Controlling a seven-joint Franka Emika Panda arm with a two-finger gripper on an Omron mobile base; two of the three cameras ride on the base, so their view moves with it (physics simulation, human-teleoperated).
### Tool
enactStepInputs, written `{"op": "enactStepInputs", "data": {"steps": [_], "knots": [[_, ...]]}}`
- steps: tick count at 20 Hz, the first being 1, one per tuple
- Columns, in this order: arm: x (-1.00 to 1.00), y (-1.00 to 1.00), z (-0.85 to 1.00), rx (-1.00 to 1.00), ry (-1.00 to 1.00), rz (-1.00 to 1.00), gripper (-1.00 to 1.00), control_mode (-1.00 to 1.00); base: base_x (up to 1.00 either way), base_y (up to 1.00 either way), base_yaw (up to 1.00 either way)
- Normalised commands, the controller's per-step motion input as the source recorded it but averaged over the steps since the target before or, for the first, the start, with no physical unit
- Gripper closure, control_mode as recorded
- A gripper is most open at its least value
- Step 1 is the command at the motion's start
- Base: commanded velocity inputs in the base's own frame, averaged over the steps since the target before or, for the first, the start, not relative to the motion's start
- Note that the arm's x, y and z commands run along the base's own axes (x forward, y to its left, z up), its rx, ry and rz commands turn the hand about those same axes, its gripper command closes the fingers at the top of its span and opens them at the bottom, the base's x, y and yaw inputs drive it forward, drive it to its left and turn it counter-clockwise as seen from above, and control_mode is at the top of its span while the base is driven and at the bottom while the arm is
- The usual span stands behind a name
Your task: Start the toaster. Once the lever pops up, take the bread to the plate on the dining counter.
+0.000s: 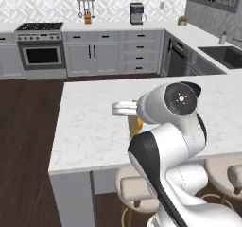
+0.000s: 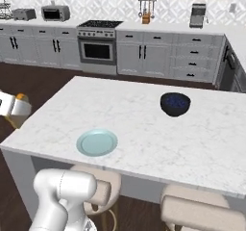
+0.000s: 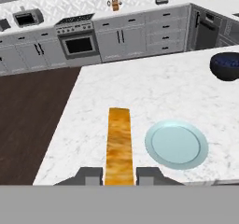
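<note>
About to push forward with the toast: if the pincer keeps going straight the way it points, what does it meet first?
Most likely the white counter top: the pincer and its toast aim just left of the plate. Depth is hard to judge.

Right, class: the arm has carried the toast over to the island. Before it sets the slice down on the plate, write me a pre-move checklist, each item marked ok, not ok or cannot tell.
1. Bread held between the fingers of the gripper: ok, the slice stands on edge in the jaws.
2. Plate bare and ready on the dining counter: ok.
3. Bread lined up over the plate: not ok, in the hand view the plate lies to the right of the slice.
4. Dark blue bowl out of the way: ok, it sits well apart from the plate.
5. Slice turned flat for laying down: not ok, still edge-on.
6. Height of the bread above the counter: cannot tell.
</note>
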Motion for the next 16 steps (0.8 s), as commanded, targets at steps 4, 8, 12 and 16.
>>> {"op": "enactStepInputs", "data": {"steps": [4,8,12,16], "knots": [[0.00,0.00,0.00,0.00,0.00,0.00,1.00,1.00,0.57,-0.46,0.25],[0.00,0.00,0.00,0.00,0.00,0.00,1.00,1.00,0.54,-0.64,0.14],[0.76,-0.99,-0.19,0.40,0.14,0.02,1.00,-1.00,0.00,0.00,0.00],[0.54,-1.00,-0.31,0.40,0.11,0.18,1.00,-1.00,0.00,0.00,0.00]]}}
